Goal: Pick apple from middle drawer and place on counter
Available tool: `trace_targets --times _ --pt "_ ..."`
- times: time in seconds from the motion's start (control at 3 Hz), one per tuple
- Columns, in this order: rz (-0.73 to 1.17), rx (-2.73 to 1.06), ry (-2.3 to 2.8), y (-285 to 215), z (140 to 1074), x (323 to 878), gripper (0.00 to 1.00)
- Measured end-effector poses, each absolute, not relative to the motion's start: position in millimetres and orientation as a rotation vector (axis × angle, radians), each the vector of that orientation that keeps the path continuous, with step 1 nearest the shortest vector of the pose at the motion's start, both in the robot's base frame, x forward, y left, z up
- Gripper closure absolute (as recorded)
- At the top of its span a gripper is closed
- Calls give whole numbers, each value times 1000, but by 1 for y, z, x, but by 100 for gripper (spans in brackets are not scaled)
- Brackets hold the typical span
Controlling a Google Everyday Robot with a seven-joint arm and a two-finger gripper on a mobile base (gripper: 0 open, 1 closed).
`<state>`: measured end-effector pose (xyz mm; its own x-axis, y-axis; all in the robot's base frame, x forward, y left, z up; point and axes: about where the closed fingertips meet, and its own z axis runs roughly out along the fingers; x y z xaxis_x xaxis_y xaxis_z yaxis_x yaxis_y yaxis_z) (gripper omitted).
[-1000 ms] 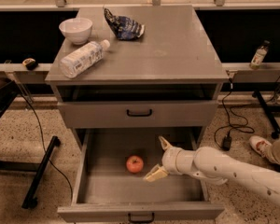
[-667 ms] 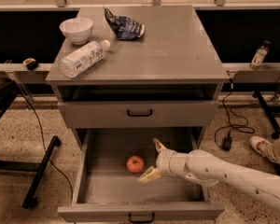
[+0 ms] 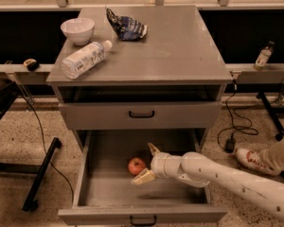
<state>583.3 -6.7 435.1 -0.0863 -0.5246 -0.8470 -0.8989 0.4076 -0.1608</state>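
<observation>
No legible text anywhere

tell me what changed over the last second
The gripper slid leftward in the view inside the middle drawer toward the apple. Its open fingers now sit just right of the fruit, with nothing gripped yet. The apple has not moved. The bowl, bottle and bag on the counter stayed put.
</observation>
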Motion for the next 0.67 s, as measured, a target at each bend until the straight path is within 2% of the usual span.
trace_targets --times 0.67 --pt "608 -1260 1770 25 404 581 0"
